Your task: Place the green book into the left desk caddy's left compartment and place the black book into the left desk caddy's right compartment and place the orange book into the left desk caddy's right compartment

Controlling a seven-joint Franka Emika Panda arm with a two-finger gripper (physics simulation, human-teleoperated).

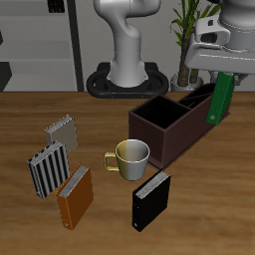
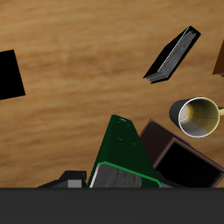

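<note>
Gripper clamped on green book, hanging at upper right of frame above far right end of desk caddy. Risk: snagging on divider or dropping into wrong compartment if lowered misaligned.

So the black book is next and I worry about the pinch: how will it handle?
The black book looks thick and hard-covered, so probably stiff, not floppy. It seems propped on an edge near the mug, so a nudge may tip it flat. Its smooth cover could slip in the tool.
</note>
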